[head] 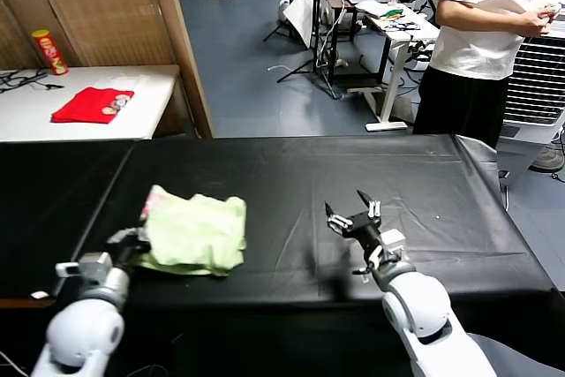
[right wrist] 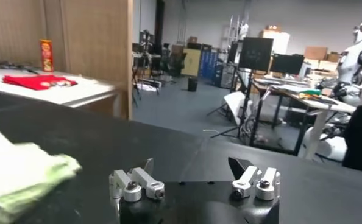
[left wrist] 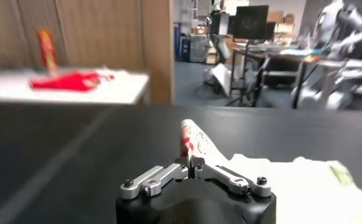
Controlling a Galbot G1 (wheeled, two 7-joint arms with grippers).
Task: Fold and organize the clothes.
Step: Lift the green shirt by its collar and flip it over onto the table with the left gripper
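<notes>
A black-covered table (head: 291, 183) fills the foreground of a workshop with desks and monitors behind. Nearest, at seven o'clock in the head view, the left gripper (head: 132, 242) sits at the near-left edge of the T-shirt (head: 196, 234), its fingers drawn together on a fold of the cloth; the left wrist view shows the linkage closed to a point (left wrist: 192, 163) against the reddish-printed edge of the shirt (left wrist: 196, 141). The pale green shirt lies crumpled left of the table's centre. At five o'clock the right gripper (head: 353, 215) hovers above bare cloth, jaws spread wide and holding nothing, well apart from the shirt. Farther off, at ten o'clock, a red folded cloth (head: 91, 104) and a red can (head: 49, 51) rest on a white side table (head: 141, 116). At one o'clock stands a person in a white T-shirt (head: 487, 15).
</notes>
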